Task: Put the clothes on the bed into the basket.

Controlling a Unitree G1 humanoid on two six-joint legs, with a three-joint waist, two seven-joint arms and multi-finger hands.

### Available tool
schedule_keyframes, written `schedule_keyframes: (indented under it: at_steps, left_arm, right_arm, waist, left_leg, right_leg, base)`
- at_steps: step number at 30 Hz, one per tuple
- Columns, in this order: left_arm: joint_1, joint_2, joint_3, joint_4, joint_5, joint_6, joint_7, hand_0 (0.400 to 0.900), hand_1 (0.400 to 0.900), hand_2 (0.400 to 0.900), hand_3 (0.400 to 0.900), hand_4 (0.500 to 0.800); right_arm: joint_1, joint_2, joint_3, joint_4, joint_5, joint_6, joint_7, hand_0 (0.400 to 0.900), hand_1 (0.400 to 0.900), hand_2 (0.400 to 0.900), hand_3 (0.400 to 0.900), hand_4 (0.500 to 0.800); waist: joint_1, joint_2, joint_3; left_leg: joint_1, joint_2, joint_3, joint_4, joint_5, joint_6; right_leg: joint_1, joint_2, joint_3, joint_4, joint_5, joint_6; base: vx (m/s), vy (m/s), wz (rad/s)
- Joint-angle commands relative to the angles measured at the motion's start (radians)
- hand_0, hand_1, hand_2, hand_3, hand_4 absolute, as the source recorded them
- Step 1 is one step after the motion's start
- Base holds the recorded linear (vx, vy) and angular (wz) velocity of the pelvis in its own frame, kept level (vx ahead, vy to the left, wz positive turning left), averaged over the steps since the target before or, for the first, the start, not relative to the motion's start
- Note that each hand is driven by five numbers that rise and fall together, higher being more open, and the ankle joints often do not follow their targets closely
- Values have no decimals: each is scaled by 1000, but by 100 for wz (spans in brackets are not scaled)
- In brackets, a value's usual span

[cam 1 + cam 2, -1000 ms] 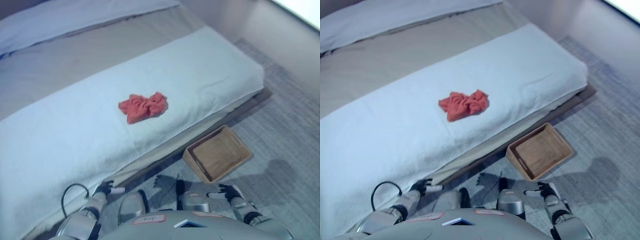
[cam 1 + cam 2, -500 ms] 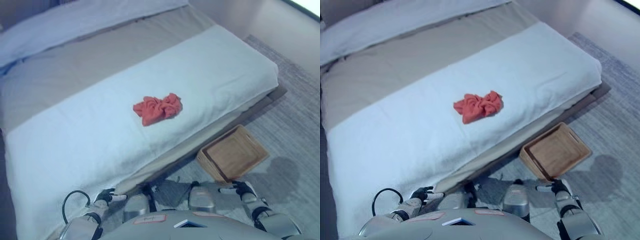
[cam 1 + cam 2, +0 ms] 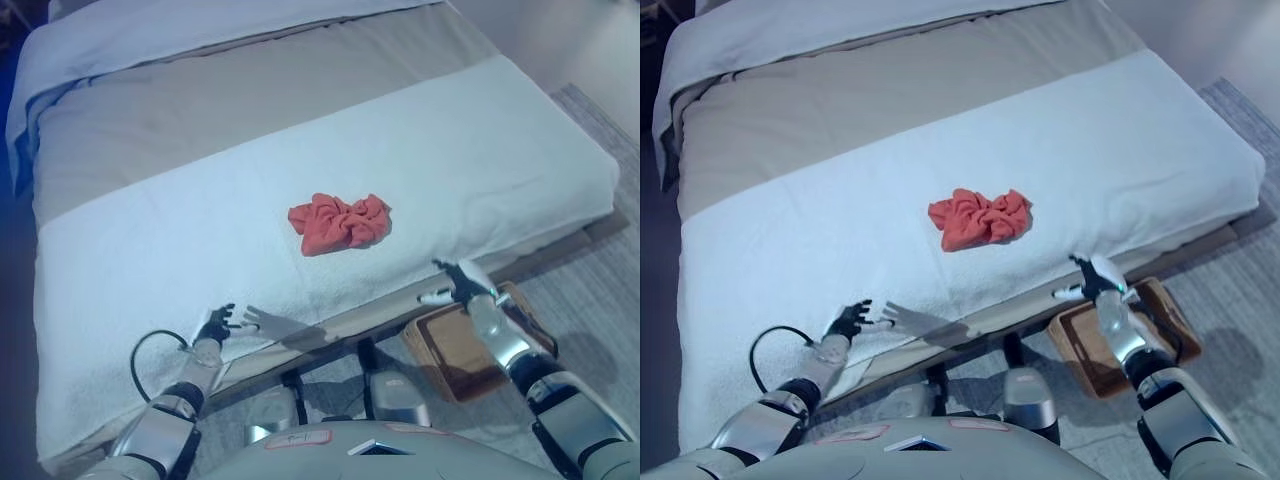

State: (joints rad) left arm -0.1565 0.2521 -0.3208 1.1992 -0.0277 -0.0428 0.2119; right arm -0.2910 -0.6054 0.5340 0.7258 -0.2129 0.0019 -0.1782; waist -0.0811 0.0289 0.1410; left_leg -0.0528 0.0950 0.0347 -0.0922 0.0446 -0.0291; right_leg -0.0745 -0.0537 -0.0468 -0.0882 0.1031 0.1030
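Note:
A crumpled red cloth [image 3: 340, 222] lies on the white blanket [image 3: 180, 230] in the middle of the bed. A shallow brown basket [image 3: 470, 345] stands on the floor at the bed's near right side, partly behind my right arm. My left hand [image 3: 216, 325] hovers at the bed's near edge, fingers spread and relaxed, well to the lower left of the cloth. At the bed's near edge, above the basket, my right hand [image 3: 458, 282] is raised with relaxed fingers, to the lower right of the cloth. Neither hand holds anything.
The bed has a beige sheet [image 3: 250, 100] behind the blanket and a white pillow band [image 3: 200, 25] at the head. Grey carpet [image 3: 600, 300] lies to the right, with a dark floor strip along the bed's left side.
The camera has moved, shifting the whole scene. Both hands moved forward to the bed's near edge; the right hand now hangs over the basket. The cloth stayed put.

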Motion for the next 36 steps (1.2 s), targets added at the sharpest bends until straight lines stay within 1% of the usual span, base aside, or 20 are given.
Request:
schedule_keyframes:
  at_steps: [1, 2, 3, 5, 6, 7, 9, 11, 15, 18, 21, 25, 28, 29, 30, 33, 36]
  left_arm:
    - [25, 32, -29, 62, 67, 7, 41, 900, 900, 900, 900, 800]
    - [35, 15, -36, 96, 69, 21, 67, 900, 900, 900, 900, 800]
    - [51, 6, -17, 120, 58, 23, 42, 900, 900, 900, 900, 800]
    - [51, 6, -17, 120, 58, 23, 42, 900, 900, 900, 900, 800]
    - [55, -20, -35, 149, 60, 36, 71, 900, 900, 900, 900, 800]
    - [60, -23, -23, 166, 44, 34, 77, 900, 900, 900, 900, 800]
    - [69, -27, -13, 186, 17, 36, 71, 900, 900, 900, 900, 800]
    - [72, -26, -17, 194, 1, 35, 72, 900, 900, 900, 900, 800]
    - [85, -7, -22, 191, -33, 24, 67, 900, 900, 900, 900, 800]
    - [82, 16, -29, 181, -67, 10, 62, 900, 900, 900, 900, 800]
    - [89, 24, -54, 160, -70, 0, 51, 900, 900, 900, 900, 800]
    - [54, 40, -70, 130, -94, -13, 54, 900, 900, 900, 900, 800]
    - [54, 32, -88, 108, -92, -20, 45, 900, 900, 900, 900, 800]
    - [55, 30, -93, 99, -93, -20, 41, 900, 900, 900, 900, 800]
    - [56, 31, -97, 90, -97, -20, 41, 900, 900, 900, 900, 800]
    - [51, 30, -96, 81, -104, -23, 38, 900, 900, 900, 900, 800]
    - [41, 25, -87, 93, -111, -18, 43, 900, 900, 900, 900, 800]
  right_arm:
    - [-173, -18, 39, -49, -88, -55, -74, 900, 900, 900, 900, 800]
    - [-193, -5, 45, -54, -79, -65, -90, 900, 900, 900, 900, 800]
    - [-207, 3, 56, -39, -89, -53, -93, 900, 900, 900, 900, 800]
    - [-207, 3, 56, -39, -89, -53, -93, 900, 900, 900, 900, 800]
    - [-255, 31, 98, -23, -92, -49, -112, 900, 900, 900, 900, 800]
    - [-315, 42, 130, 2, -93, -45, -131, 900, 900, 900, 900, 800]
    - [-381, 68, 164, 38, -92, -36, -138, 900, 900, 900, 900, 800]
    - [-434, 91, 186, 108, -85, -23, -150, 900, 900, 900, 900, 800]
    - [-543, 100, 228, 225, -75, -6, -158, 900, 900, 900, 900, 800]
    - [-641, 85, 261, 353, -81, 9, -154, 900, 900, 900, 900, 800]
    - [-699, 79, 274, 450, -88, 15, -147, 900, 900, 900, 900, 800]
    - [-739, 73, 273, 509, -79, 11, -159, 900, 900, 900, 900, 800]
    - [-741, 57, 269, 533, -82, 9, -153, 900, 900, 900, 900, 800]
    - [-740, 55, 267, 548, -86, 11, -156, 710, 710, 710, 710, 686]
    - [-742, 51, 263, 552, -85, 12, -159, 400, 400, 400, 400, 500]
    - [-719, 49, 261, 535, -86, 13, -158, 400, 400, 400, 400, 500]
    - [-671, 51, 228, 506, -65, 13, -163, 400, 400, 400, 400, 500]
  waist:
    - [30, -36, 9]
    - [31, -38, 12]
    - [43, -36, 13]
    - [43, -36, 13]
    - [47, -36, 24]
    - [59, -31, 31]
    - [72, -20, 41]
    - [86, -10, 51]
    - [105, 16, 74]
    - [128, 49, 98]
    - [145, 74, 112]
    - [164, 116, 133]
    - [169, 129, 126]
    - [171, 132, 126]
    - [173, 134, 129]
    - [163, 140, 127]
    - [148, 141, 116]
  left_leg:
    - [74, -56, 6, 5, -26, -26]
    - [66, -49, 1, 5, -24, -31]
    - [57, -43, -4, 5, -23, -37]
    - [57, -43, -4, 5, -23, -37]
    - [35, -32, -6, 5, -17, -45]
    - [11, -27, -8, 5, -9, -51]
    - [-18, -22, -3, 5, 0, -56]
    - [-53, -20, -5, 5, 12, -61]
    - [-103, -19, -13, 5, 26, -69]
    - [-149, -22, -26, 5, 45, -75]
    - [-177, -24, -28, 5, 53, -78]
    - [-221, -30, -32, 5, 75, -85]
    - [-244, -33, -25, 5, 80, -94]
    - [-243, -34, -23, 5, 78, -95]
    - [-241, -35, -23, 5, 80, -97]
    - [-229, -38, -19, 5, 76, -99]
    - [-205, -39, -11, 5, 59, -95]
  right_leg:
    - [-70, -26, 33, 32, -11, 1]
    - [-68, -24, 19, 27, -14, 0]
    - [-68, -23, 7, 19, -17, -2]
    - [-68, -23, 7, 19, -17, -2]
    - [-81, -20, -2, 12, -16, -6]
    - [-98, -18, -5, 3, -13, -8]
    - [-125, -19, -10, 1, -8, -7]
    - [-156, -19, -10, 1, -5, -9]
    - [-208, -21, -14, 18, -9, -13]
    - [-259, -25, -19, 46, -17, -20]
    - [-292, -25, -21, 62, -25, -23]
    - [-359, -24, -19, 97, -26, -28]
    - [-376, -26, -15, 88, -21, -25]
    - [-373, -26, -13, 84, -21, -25]
    - [-368, -25, -11, 80, -20, -23]
    - [-359, -24, -2, 74, -21, -23]
    - [-343, -24, 5, 76, -29, -22]
  base:
    - [134, -171, 38]
    - [121, -150, 35]
    - [64, -93, 17]
    - [37, -60, 9]
    - [81, -132, 12]
    - [100, -148, 14]
    - [53, -66, 7]
    - [20, -41, 13]
    - [32, -35, 13]
    - [23, -35, 24]
    - [44, -9, 3]
    - [7, 8, 4]
    - [64, -3, 5]
    - [75, 1, -11]
    - [71, 2, -12]
    - [73, 12, -12]
    - [61, 16, -9]
